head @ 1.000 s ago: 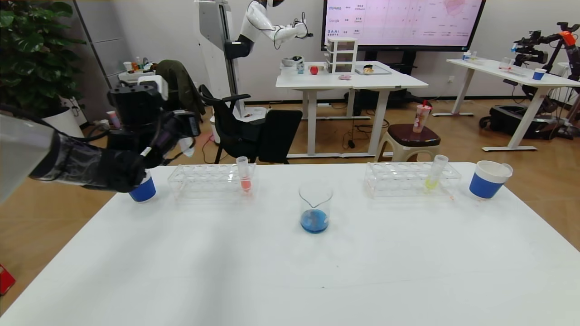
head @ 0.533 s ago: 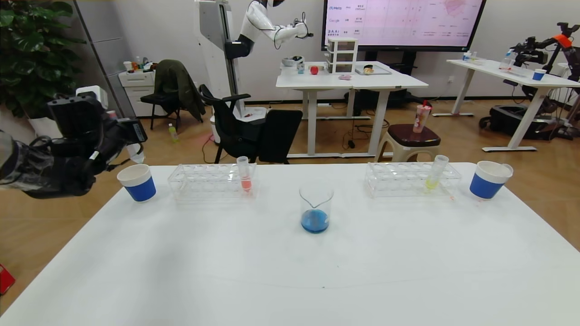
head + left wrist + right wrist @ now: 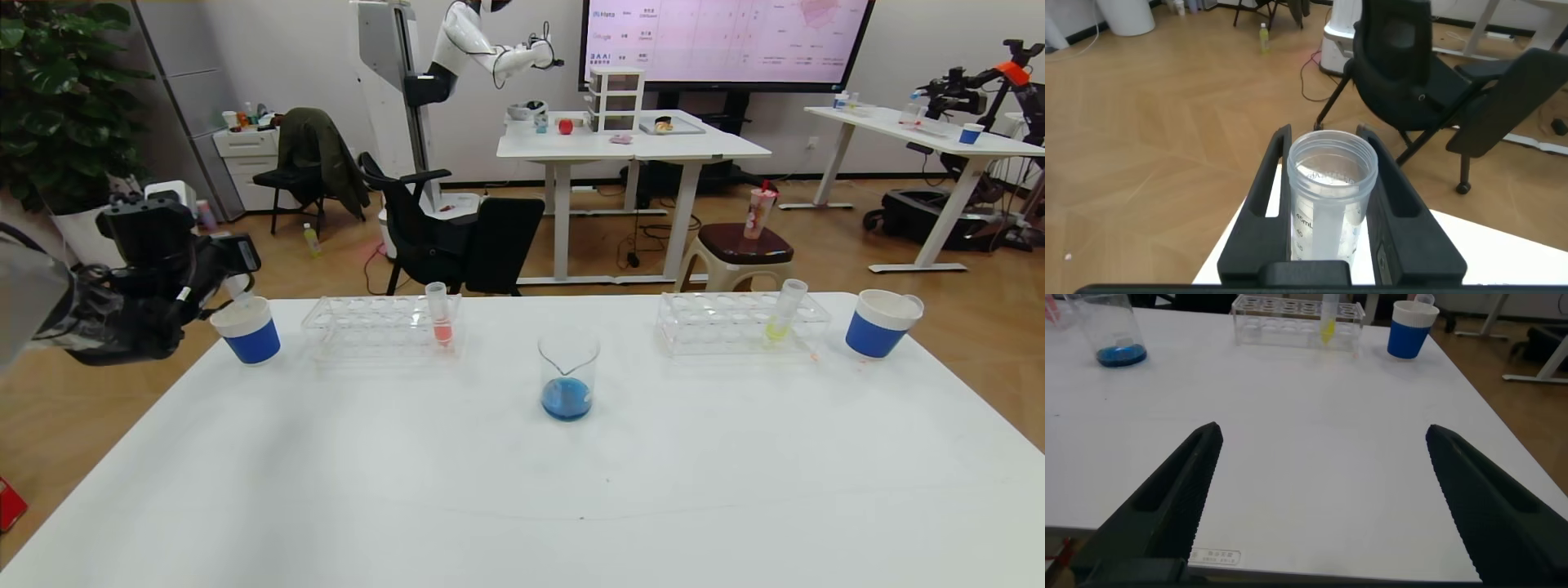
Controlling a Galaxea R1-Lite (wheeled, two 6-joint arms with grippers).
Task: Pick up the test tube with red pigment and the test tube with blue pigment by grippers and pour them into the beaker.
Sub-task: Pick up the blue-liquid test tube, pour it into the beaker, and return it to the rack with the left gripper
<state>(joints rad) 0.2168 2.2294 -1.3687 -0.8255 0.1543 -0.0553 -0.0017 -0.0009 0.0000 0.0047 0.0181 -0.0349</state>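
- Your left gripper (image 3: 233, 286) has dropped back toward the blue-banded cup (image 3: 245, 328) at the frame's left, pinching an emptied clear tube (image 3: 1331, 204) over its rim.
- Your right gripper (image 3: 1319, 502) hangs spread wide above the table (image 3: 1315, 433).
- You see the beaker (image 3: 567, 377) at centre, holding blue liquid.

The wall screen (image 3: 727, 41) shows "Meta" and "Google".

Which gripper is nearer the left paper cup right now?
Left. The left gripper holds an empty tube above that cup; the right gripper hovers far across the table.
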